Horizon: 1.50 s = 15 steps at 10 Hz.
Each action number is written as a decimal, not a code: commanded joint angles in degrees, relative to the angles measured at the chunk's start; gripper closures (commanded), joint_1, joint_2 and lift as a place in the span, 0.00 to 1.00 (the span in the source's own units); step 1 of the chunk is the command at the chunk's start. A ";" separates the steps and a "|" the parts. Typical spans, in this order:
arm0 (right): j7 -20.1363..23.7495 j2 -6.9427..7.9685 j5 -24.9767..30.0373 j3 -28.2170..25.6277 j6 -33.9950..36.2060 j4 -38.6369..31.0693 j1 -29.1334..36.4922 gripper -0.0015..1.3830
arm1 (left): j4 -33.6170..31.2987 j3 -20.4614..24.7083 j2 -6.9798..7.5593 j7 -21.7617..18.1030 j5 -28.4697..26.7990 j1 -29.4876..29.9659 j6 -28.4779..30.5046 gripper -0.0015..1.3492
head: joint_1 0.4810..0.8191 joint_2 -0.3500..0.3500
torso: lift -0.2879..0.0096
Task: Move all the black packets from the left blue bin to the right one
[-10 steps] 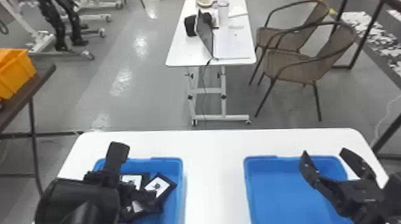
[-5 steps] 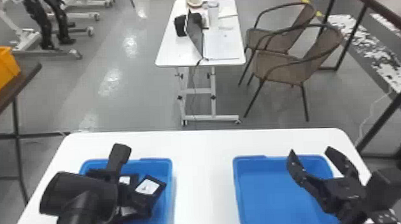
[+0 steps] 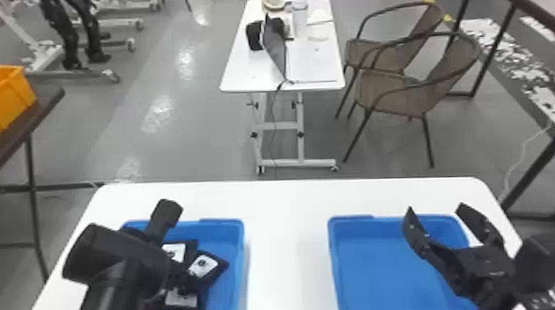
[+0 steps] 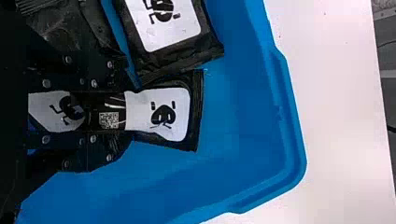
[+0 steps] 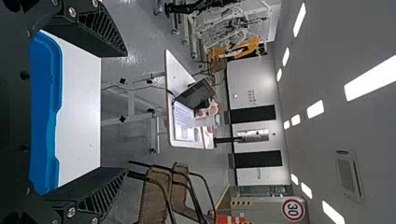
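The left blue bin [image 3: 242, 272] holds several black packets with white labels, one of them [image 3: 211, 270] to the right of my left gripper [image 3: 186, 285], which is down in the bin. In the left wrist view my left gripper [image 4: 133, 112] is shut on a black packet [image 4: 173, 114], its sides squeezed between the two fingers. Another packet [image 4: 163, 28] lies close beside it. My right gripper [image 3: 437, 210] stands open over the right blue bin [image 3: 333, 260], whose visible floor is bare. In the right wrist view, my right gripper [image 5: 126, 112] has its fingers wide apart.
Both bins stand on a white table [image 3: 288, 235], with a strip of tabletop between them. Farther off are a small white desk [image 3: 243, 70] with a laptop, wicker chairs [image 3: 402, 90], and an orange crate [image 3: 5, 95] on a side table at the left.
The head view has swung slightly right, then partly back, shifting the whole scene. Within it, my left gripper stays in the left bin and my right gripper stays open over the right one.
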 commanded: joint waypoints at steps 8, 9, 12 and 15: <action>5.67 -1.14 -5.20 0.56 2.11 1.14 -3.78 0.10 | -32.40 -8.35 -0.51 -4.86 -5.53 6.84 -25.90 0.87 | 0.63 0.52 | 0.97; 5.84 -1.49 -5.38 1.61 2.37 1.41 -5.18 0.10 | -30.29 -11.95 0.20 -2.48 -5.00 5.08 -30.39 0.87 | 0.63 0.47 | 0.97; 6.64 -1.49 -6.61 2.67 2.46 3.43 -8.44 0.09 | -17.10 -11.25 0.81 1.38 13.20 0.69 -48.14 0.87 | 0.63 0.36 | 0.97; 7.43 -1.49 -7.40 3.28 2.46 5.80 -11.34 0.09 | -2.78 -10.02 0.02 3.40 30.77 -0.46 -60.36 0.87 | 0.63 0.31 | 0.97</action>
